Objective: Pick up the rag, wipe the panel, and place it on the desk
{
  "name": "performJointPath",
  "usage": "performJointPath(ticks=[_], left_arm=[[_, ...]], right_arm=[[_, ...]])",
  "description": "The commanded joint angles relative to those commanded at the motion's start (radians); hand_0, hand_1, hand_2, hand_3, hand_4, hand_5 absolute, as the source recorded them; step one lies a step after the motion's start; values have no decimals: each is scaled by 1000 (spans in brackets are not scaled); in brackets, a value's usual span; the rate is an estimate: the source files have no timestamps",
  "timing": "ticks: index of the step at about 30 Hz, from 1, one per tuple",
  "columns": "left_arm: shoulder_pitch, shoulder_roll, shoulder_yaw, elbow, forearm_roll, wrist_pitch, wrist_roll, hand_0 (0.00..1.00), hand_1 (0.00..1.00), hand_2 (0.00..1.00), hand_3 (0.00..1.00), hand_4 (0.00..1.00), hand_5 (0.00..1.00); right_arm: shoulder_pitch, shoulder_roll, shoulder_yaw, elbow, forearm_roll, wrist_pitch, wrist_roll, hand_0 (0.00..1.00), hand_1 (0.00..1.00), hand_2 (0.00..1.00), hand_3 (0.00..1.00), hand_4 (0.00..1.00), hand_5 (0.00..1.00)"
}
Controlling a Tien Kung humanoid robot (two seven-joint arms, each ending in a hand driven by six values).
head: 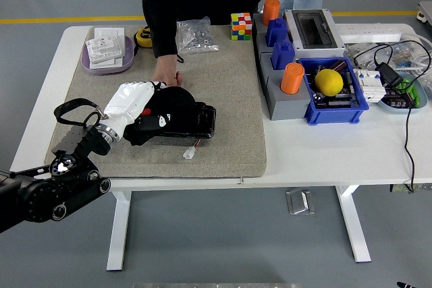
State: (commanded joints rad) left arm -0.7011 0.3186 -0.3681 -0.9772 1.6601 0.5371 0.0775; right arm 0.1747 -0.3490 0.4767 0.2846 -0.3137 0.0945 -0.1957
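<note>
Rag [174, 99], black, bunched on the panel [182, 121], left part of the beige mat [223, 109]. Mat covers left half of white table [324, 150]; grey floor around, yellow line at top. Far left: purple tray [106, 57] with cards at the mat's back corner. Left hand [133, 101], white shell, lies on the rag's left side, fingers [152, 89] curled over the cloth, pressing it on the panel. Person's hand [164, 73] just behind the rag, touching the panel's back edge. Bag of screws [196, 35] and cube [241, 25] further back. Right: grey block [280, 99] with orange cylinders [292, 78], blue bin [334, 96] with yellow ball [329, 81], cables [398, 75].
</note>
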Motion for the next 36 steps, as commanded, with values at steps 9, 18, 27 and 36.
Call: performJointPath(ticks=[9, 18, 27, 36], left_arm=[[-21, -16, 35, -10, -2, -1, 7, 285, 180, 558, 543, 464, 90], [-33, -31, 83, -20, -4, -3, 15, 286, 179, 560, 542, 463, 89], [-55, -51, 134, -39, -5, -3, 21, 286, 179, 559, 543, 463, 89], [-66, -64, 148, -49, -3, -4, 26, 284, 180, 559, 543, 465, 90]], right_arm=[[2, -3, -4, 0, 2, 1, 0, 792, 662, 717, 658, 998, 517], [3, -6, -7, 0, 4, 2, 1, 791, 661, 717, 659, 998, 517], [5, -7, -14, 0, 7, 3, 0, 791, 660, 717, 659, 998, 516], [4, -8, -18, -1, 8, 4, 0, 790, 660, 717, 658, 998, 516]])
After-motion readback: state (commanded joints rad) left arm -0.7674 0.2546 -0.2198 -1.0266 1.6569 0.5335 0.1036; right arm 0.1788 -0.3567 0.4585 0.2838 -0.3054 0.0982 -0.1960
